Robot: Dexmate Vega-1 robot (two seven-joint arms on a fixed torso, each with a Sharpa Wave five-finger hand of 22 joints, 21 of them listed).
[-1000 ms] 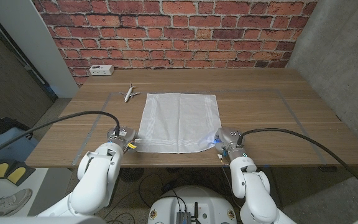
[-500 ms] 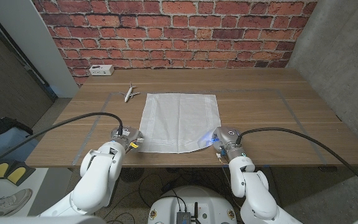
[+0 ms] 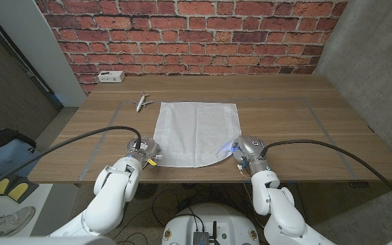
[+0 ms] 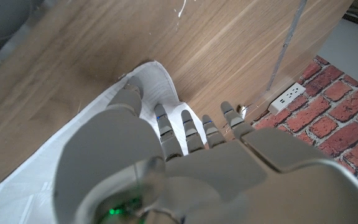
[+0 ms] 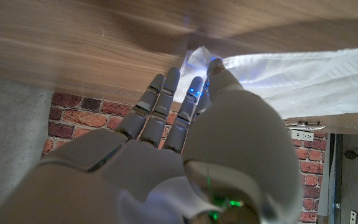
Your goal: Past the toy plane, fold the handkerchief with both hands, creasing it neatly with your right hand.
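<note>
The white handkerchief [image 3: 196, 129] lies spread on the wooden table [image 3: 284, 116], just past the near edge. The small toy plane [image 3: 142, 102] sits off its far left corner. My left hand [image 3: 143, 150] is at the cloth's near left corner. In the left wrist view my left hand [image 4: 166, 162] pinches that corner of the handkerchief [image 4: 157, 87] between thumb and fingers. My right hand [image 3: 243, 150] is at the near right corner, which is lifted and curled inward. In the right wrist view my right hand [image 5: 185, 149] holds the handkerchief [image 5: 291, 78] by its tip.
A white power strip [image 3: 110, 77] lies at the far left by the brick wall. Thin tape lines [image 3: 317, 116] mark a rectangle around the cloth. Black cables trail from both arms over the table's near edge. Bare wood lies to the right of the cloth.
My left hand has slid right onto the near left corner. My right hand has edged in slightly, and the near right corner has curled further in.
</note>
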